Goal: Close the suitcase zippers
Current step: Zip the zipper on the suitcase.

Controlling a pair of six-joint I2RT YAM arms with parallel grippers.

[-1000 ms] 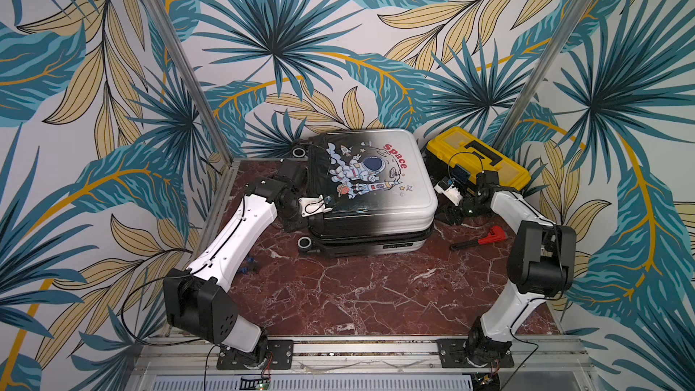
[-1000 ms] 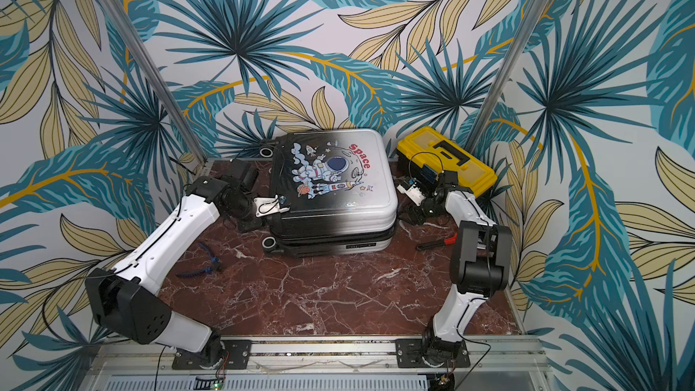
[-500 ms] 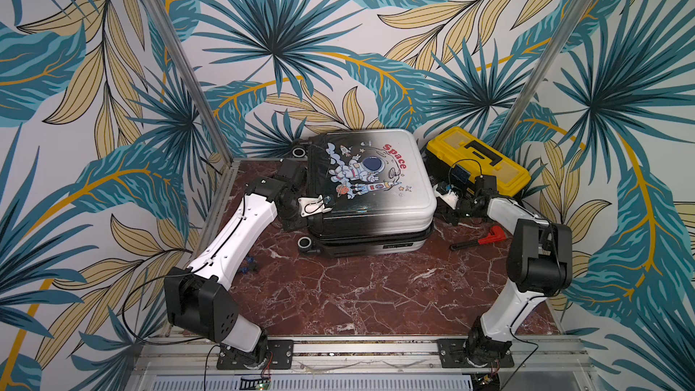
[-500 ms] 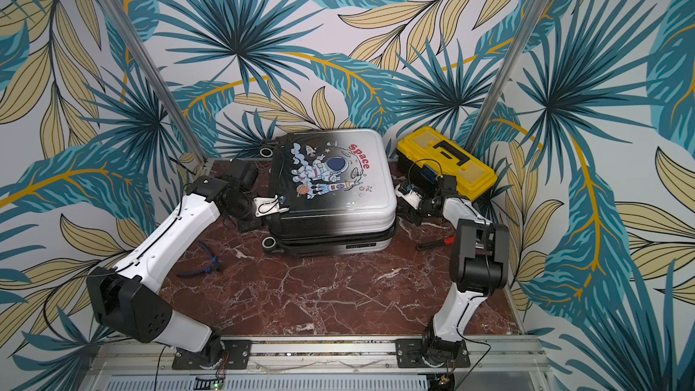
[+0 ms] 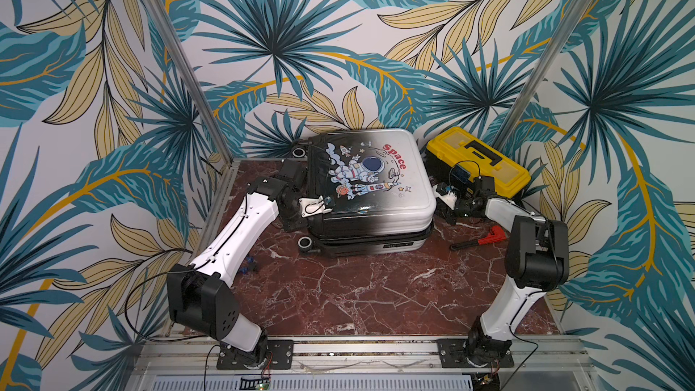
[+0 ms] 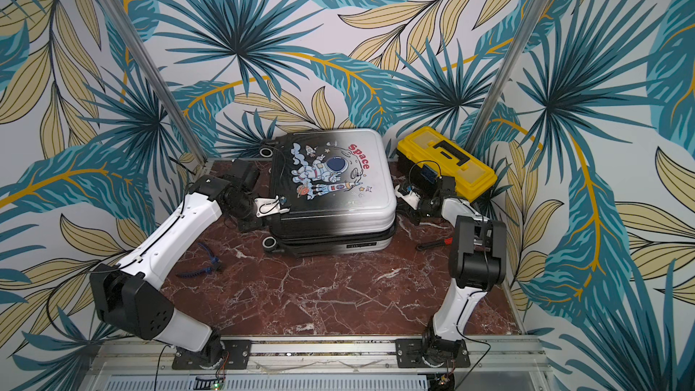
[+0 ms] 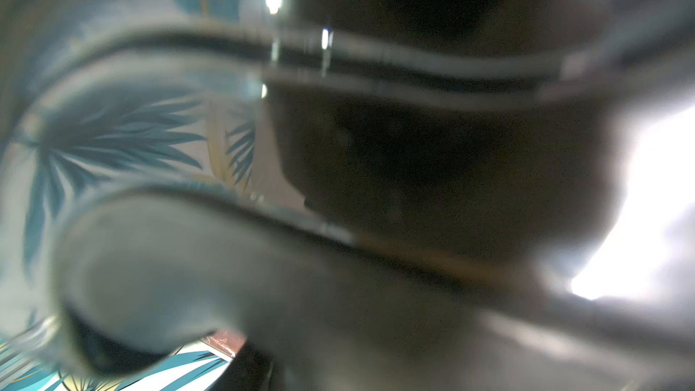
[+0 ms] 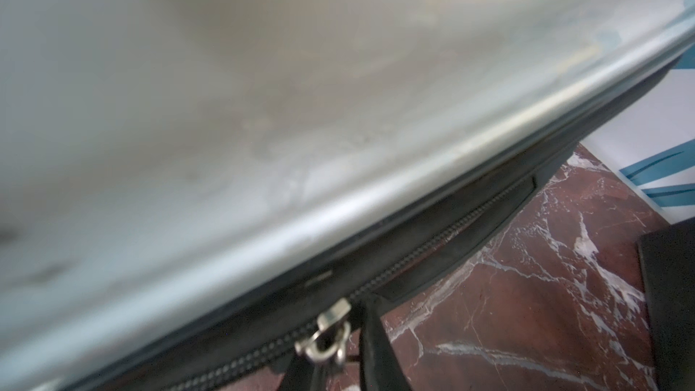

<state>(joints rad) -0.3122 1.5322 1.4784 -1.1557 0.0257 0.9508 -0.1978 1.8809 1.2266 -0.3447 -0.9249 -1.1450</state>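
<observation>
a small hard-shell suitcase [image 5: 370, 197] lies flat on a red marble table [image 5: 357, 295], between the two grippers. its lid fades from white to black and carries an astronaut cartoon with the red word "space"; black wheels sit on the side nearest the left gripper [image 5: 297, 220].

the right gripper [image 8: 331, 366] is at the opposite, white side of the case, right against the seam. in the right wrist view a silver pull [image 8: 326, 336] hangs between its dark fingers [image 8: 372, 344]. they stand close around the pull, but i cannot tell whether they pinch it. the black zipper track [image 8: 432, 253] runs away from the gripper under the lid's edge.

the left gripper touches the case's side, and its view is too blurred to tell its state.

the shell looks stiff, glossy and probably slippery. the pull is small and loose, the only sensible place to take hold. the light case may slide when tugged, so bracing helps.
</observation>
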